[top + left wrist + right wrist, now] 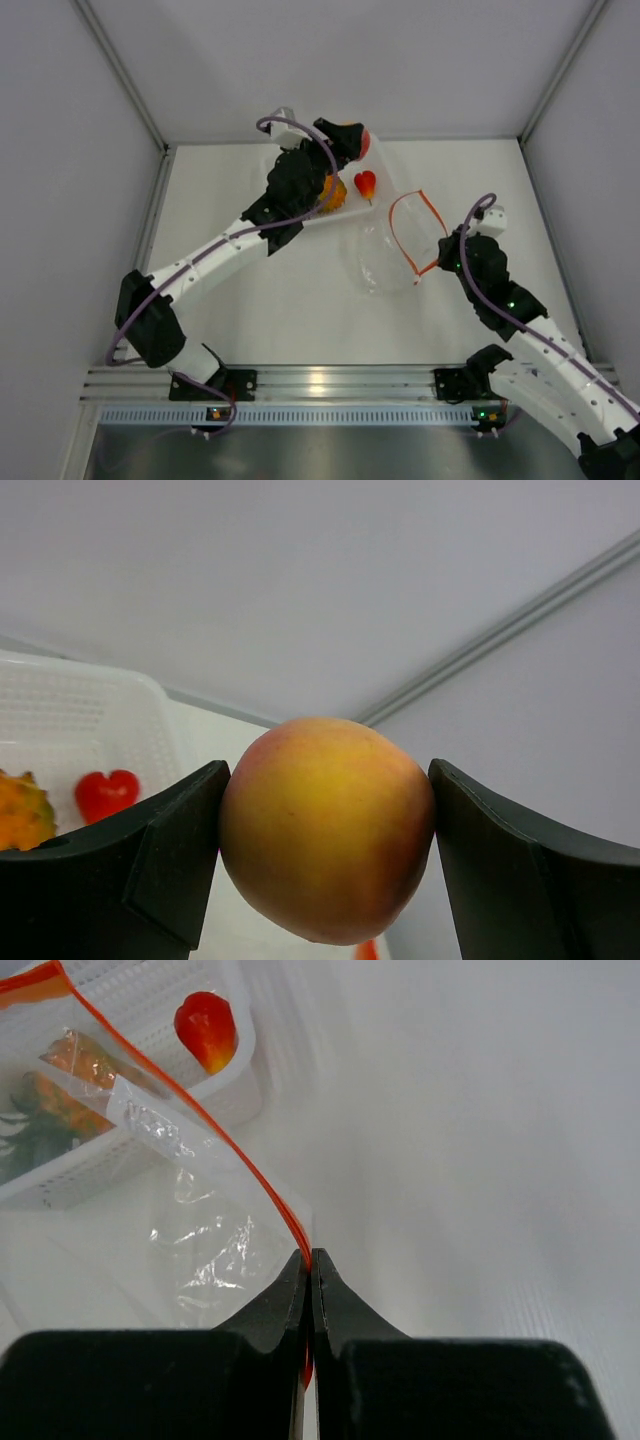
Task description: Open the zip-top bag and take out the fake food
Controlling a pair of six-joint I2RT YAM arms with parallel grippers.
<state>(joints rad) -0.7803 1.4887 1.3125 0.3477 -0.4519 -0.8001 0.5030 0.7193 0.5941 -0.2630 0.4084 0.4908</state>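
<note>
Because the peach-coloured fruit [320,850] is judged a light, rigid, smooth-skinned plastic ball, it would likely slip unless squeezed across its widest girth. The left pincer [327,800] clamps it just so, jaws spread wide at its nine and three o'clock sides, raised near the twelve o'clock end of the white perforated tray [90,710]. The zip-top bag [385,255], limp, thin and probably slippery, hangs mouth agape above the surface [300,310] at the tray's five o'clock, best taken by its stiffer red-orange zip strip [230,1160], where the right pincer [311,1260] is pinched fully closed at the bag's four o'clock corner.
</note>
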